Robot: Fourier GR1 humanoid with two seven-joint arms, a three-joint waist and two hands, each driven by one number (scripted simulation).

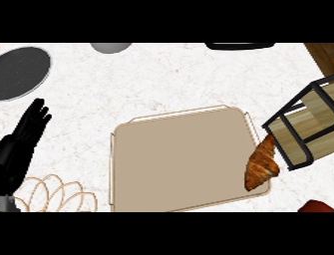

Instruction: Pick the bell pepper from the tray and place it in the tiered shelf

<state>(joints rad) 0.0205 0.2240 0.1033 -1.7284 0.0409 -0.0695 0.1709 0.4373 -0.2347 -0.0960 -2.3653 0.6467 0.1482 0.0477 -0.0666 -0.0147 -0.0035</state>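
Your left hand (18,142) is idling at left, fingers straight and together, since the red blob (bell pepper (318,206), probably) is sitting off the tray (177,164), near the tiered shelf (320,132).

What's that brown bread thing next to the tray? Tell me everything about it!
It is a croissant, golden brown with darker ridges across it, long and narrowing toward its ends. It lies slanted along the right rim of the beige tray, lower end on the tray. Its upper tip reaches the black frame of the wooden shelf. Whether it touches that frame cannot be told.
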